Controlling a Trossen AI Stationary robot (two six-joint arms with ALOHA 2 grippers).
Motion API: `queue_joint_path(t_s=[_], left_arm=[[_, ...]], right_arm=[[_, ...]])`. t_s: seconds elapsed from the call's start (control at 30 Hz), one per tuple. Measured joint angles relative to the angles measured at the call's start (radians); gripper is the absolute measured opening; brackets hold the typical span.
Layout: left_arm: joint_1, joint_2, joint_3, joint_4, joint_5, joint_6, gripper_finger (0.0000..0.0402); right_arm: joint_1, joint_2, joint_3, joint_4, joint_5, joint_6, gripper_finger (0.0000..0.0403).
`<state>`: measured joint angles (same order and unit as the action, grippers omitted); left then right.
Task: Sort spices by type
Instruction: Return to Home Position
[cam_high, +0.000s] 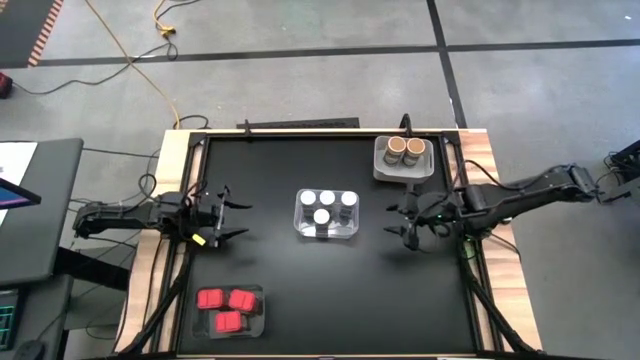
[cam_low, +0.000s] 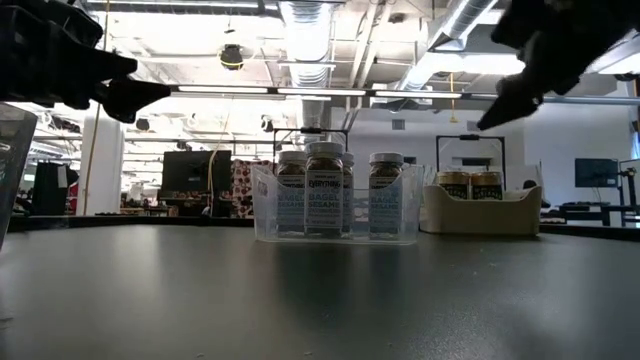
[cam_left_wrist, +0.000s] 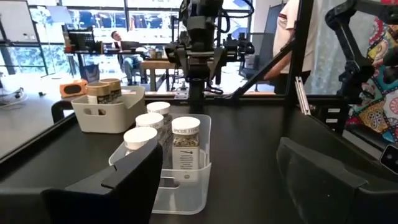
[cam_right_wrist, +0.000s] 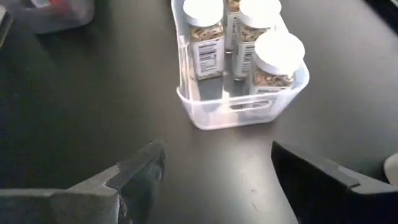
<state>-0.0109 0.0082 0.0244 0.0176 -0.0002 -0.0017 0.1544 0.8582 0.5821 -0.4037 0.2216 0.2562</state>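
Several clear jars with white lids (cam_high: 327, 205) stand in a clear tray (cam_high: 300, 231) at the table's middle; my left wrist view shows them as jars (cam_left_wrist: 185, 140), my right wrist view as jars (cam_right_wrist: 273, 59). Two tan-brown jars (cam_high: 404, 149) stand in a grey tray (cam_high: 384, 172) at the far right. Three red boxes (cam_high: 226, 306) lie in a clear tray (cam_high: 258, 298) at the near left. My left gripper (cam_high: 236, 222) hovers open left of the middle tray, pointing at it. My right gripper (cam_high: 400, 222) hovers open right of it, tipped downward. Neither holds anything.
Bare black tabletop lies between each gripper and the middle tray, and along the near edge right of the red boxes. Raised rails (cam_high: 470, 260) run along the table's sides. In the left wrist view, people show in the room beyond the table.
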Motion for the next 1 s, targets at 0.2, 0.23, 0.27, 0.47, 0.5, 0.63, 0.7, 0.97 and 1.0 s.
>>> queue_joint_path(t_s=[0.2, 0.23, 0.27, 0.47, 0.5, 0.63, 0.7, 0.97, 1.0], left_arm=[[0.000, 0.000, 0.002, -0.003, -0.001, -0.003, 0.0303], [0.000, 0.000, 0.001, -0.003, -0.002, -0.004, 0.0303], [0.000, 0.000, 0.001, -0.003, -0.003, -0.004, 0.0303], [0.000, 0.000, 0.001, -0.003, -0.006, 0.000, 0.0303], [0.000, 0.000, 0.001, -0.003, -0.006, 0.000, 0.0303], [0.000, 0.000, 0.001, -0.003, -0.008, -0.002, 0.0303], [0.000, 0.000, 0.001, -0.003, -0.009, -0.003, 0.0303], [0.000, 0.009, 0.001, -0.004, -0.011, -0.003, 0.0303], [0.000, 0.011, 0.001, -0.004, -0.011, -0.003, 0.0303]], right_arm=[[-0.007, -0.199, -0.213, 0.203, 0.051, -0.023, 0.0320], [-0.006, -0.240, -0.254, 0.264, 0.050, -0.042, 0.0320], [-0.004, -0.283, -0.296, 0.337, 0.047, -0.062, 0.0320], [-0.007, -0.544, -0.478, 0.579, 0.042, -0.147, 0.0320], [-0.006, -0.589, -0.498, 0.597, 0.037, -0.158, 0.0320], [0.003, -0.796, -0.561, 0.591, -0.060, -0.187, 0.0320], [0.015, -0.857, -0.573, 0.551, -0.094, -0.189, 0.0320], [0.054, -0.857, -0.570, 0.615, -0.116, -0.281, 0.0320], [0.057, -0.857, -0.570, 0.642, -0.116, -0.298, 0.0320]])
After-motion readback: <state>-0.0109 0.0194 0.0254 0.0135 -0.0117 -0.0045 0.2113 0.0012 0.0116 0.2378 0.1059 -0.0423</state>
